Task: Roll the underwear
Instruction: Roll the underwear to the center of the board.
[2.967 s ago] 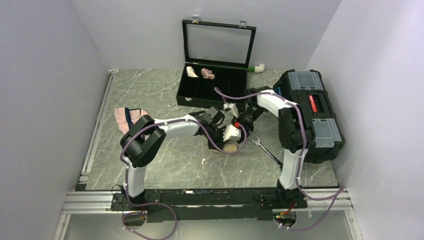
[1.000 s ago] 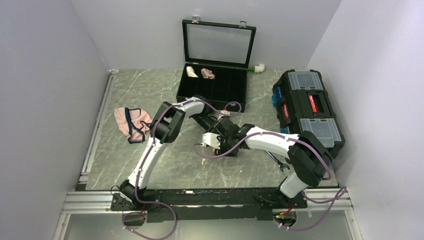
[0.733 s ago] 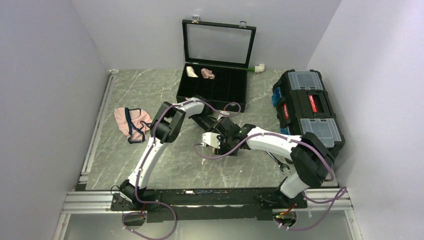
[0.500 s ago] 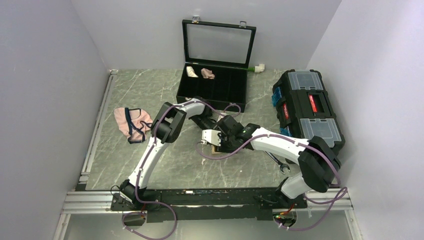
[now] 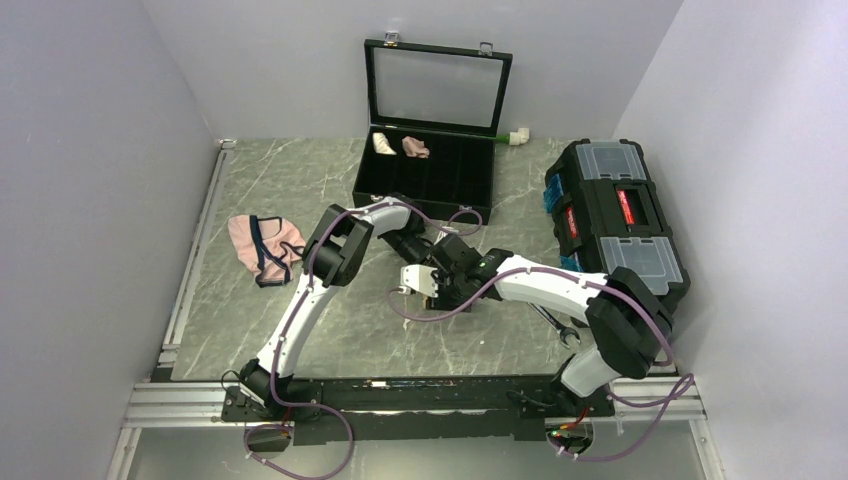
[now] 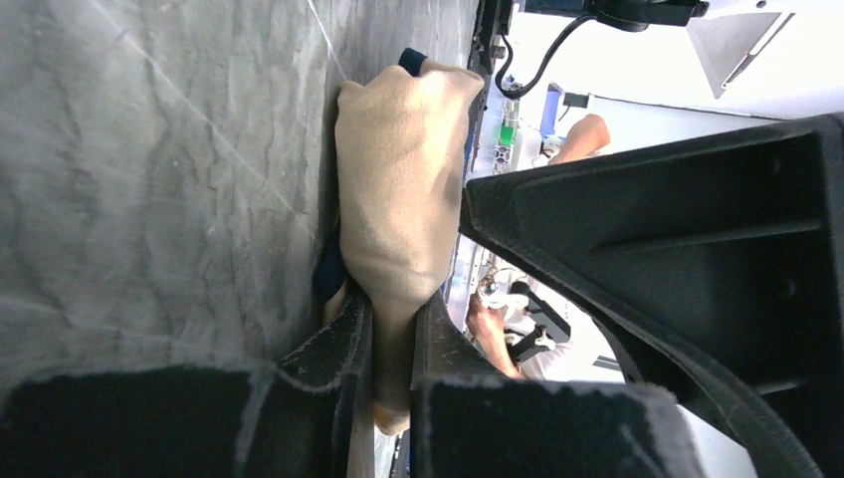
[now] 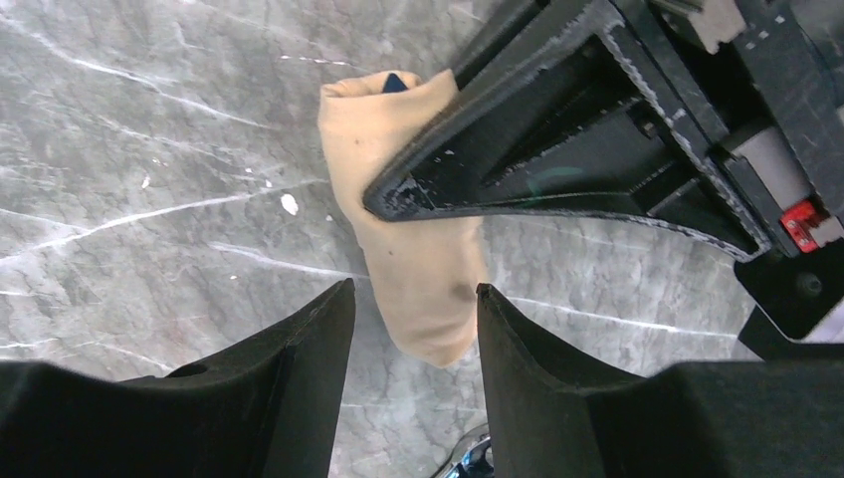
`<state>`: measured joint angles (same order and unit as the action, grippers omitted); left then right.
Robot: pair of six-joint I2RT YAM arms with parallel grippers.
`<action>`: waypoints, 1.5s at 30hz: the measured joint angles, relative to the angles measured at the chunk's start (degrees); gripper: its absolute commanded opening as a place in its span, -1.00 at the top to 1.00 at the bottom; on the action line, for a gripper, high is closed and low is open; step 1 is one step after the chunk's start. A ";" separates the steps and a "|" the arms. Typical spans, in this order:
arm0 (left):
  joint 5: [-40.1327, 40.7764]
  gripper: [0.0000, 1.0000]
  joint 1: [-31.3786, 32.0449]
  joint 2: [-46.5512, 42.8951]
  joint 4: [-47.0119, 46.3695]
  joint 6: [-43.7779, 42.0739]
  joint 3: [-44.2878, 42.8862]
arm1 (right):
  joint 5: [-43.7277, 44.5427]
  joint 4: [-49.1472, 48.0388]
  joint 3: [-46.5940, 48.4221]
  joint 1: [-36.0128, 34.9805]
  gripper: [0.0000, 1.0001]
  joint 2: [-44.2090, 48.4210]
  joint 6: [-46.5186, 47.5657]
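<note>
Pinching the rolled tan underwear [image 6: 398, 179] at one end, the left hand [image 6: 391, 329] could let it spring loose if it releases before the right hand [image 7: 413, 319] (spread open, poised astride it) clamps.

White shells, black joints, black bases on left arm [image 5: 295, 310], right arm [image 5: 548, 283]. Purple cables [image 5: 425, 314] loop along both. Matte black wedge fingers [image 7: 299, 378], grainy inner faces on left hand [image 6: 391, 319], right hand [image 7: 413, 299].
</note>
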<state>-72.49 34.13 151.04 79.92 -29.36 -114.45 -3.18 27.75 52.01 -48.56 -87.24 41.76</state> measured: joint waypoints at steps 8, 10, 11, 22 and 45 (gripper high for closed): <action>0.28 1.00 0.07 0.37 0.74 -0.22 -0.70 | -1.01 -0.13 0.00 -0.81 -0.02 -1.88 0.00; 0.31 1.00 0.07 0.42 0.87 -0.39 -0.79 | -1.11 -0.52 0.00 -0.92 -0.02 -2.69 0.02; 0.31 1.00 0.07 0.44 0.94 -0.46 -0.83 | -1.14 -0.85 0.02 -0.94 -0.02 -2.99 0.04; 0.35 1.00 0.09 0.63 1.64 -1.46 -1.18 | -0.72 -2.62 1.05 -0.94 0.02 -6.54 0.70; 0.55 0.73 0.07 0.70 1.92 -1.49 -1.31 | -0.46 -2.75 1.46 -0.87 0.99 -7.74 1.09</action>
<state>-71.94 34.20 151.74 81.84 -30.85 -115.77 -3.64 24.99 53.47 -49.43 -94.98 42.85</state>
